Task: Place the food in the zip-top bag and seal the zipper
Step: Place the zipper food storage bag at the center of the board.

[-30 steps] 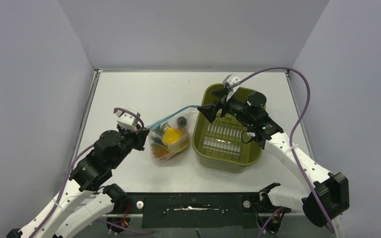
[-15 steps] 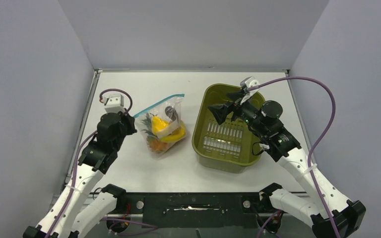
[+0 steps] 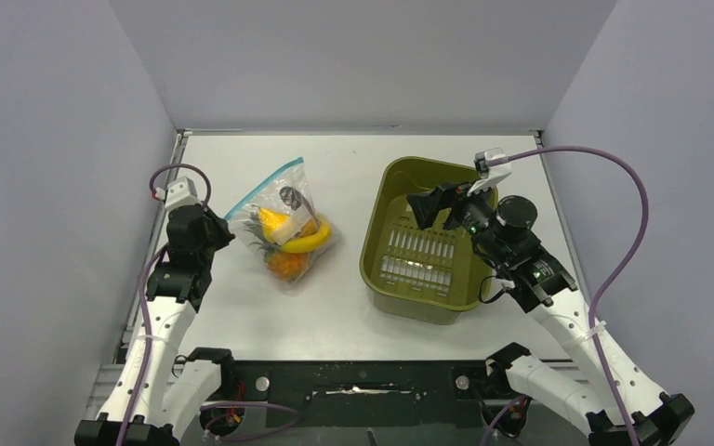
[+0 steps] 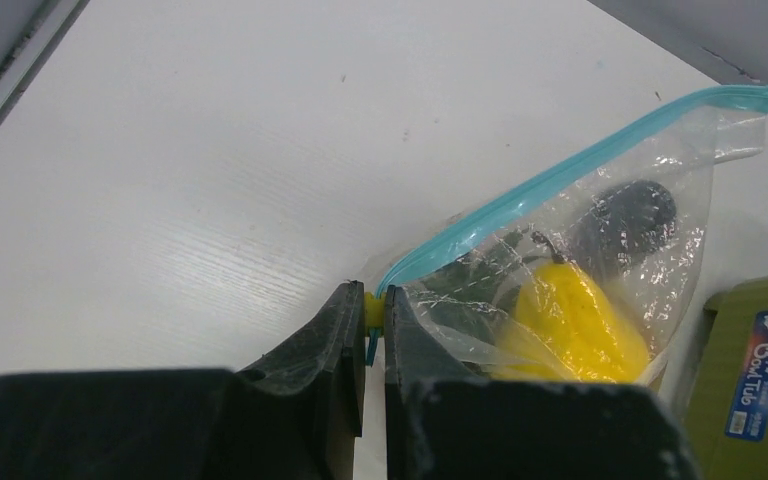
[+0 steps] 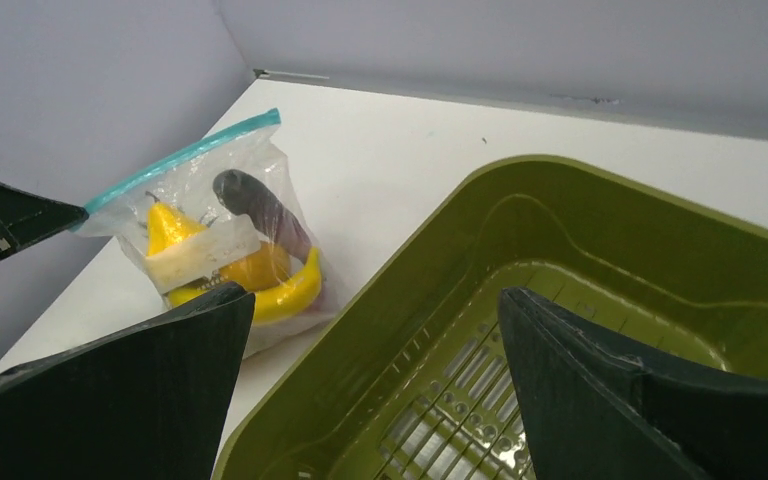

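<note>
The zip-top bag (image 3: pixel 299 206) lies on the white table left of centre, and the food sits inside it: a yellow banana (image 3: pixel 309 240), an orange fruit (image 3: pixel 285 265), a yellow piece (image 4: pixel 575 325) and a dark long piece (image 4: pixel 630 215). Its teal zipper (image 4: pixel 560 175) runs straight along the mouth. My left gripper (image 4: pixel 374 310) is shut on the zipper's yellow slider at the bag's left corner. My right gripper (image 5: pixel 375 295) hangs open over the olive basin, apart from the bag (image 5: pixel 220 230).
The olive-green slotted basin (image 3: pixel 372 260) stands right of the bag, with nothing visible in it. Grey walls close in the table on the left, back and right. My left gripper's fingers (image 5: pixel 0 220) show at the left edge of the right wrist view.
My left gripper has pulled leftward and back with the bag's corner, swinging the bag left. My right gripper has drawn away to the right, over the basin.
</note>
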{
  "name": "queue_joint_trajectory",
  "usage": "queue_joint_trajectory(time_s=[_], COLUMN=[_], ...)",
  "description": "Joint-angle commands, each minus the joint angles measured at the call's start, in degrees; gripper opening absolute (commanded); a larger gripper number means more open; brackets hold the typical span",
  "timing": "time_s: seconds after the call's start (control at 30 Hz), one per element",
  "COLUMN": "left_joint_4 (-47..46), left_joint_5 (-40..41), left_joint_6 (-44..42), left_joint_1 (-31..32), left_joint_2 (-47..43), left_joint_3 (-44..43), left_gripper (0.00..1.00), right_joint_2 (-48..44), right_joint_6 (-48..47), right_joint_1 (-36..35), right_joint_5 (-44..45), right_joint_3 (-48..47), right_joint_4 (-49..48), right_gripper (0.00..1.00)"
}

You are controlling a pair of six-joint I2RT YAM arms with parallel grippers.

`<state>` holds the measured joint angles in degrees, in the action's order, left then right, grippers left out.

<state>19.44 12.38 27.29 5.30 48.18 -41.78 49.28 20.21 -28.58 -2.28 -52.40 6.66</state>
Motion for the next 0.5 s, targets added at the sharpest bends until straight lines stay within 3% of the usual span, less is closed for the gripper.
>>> queue_joint_trajectory(time_s=[0.0, 0.17, 0.47], left_joint_4=[-4.0, -3.3, -2.6], left_joint_5=[5.5, 8.4, 3.5], left_joint_6=[2.8, 2.4, -2.8], left_joint_1=[-1.7, -2.0, -1.8], left_joint_2=[0.2, 0.2, -0.8], left_joint_3=[-0.2, 0.0, -2.4], left_gripper=[0.00, 0.09, 0.65], right_joint_2=[0.3, -0.2, -2.0], right_joint_6=[7.4, 7.6, 11.1], right_joint_1=[0.1, 0.1, 0.1], right_joint_5=[4.1, 4.3, 8.7], right_joint_3=[-0.9, -1.0, 0.0], right_joint_4=[2.1, 3.4, 7.7], right_gripper=[0.98, 0.97, 0.98])
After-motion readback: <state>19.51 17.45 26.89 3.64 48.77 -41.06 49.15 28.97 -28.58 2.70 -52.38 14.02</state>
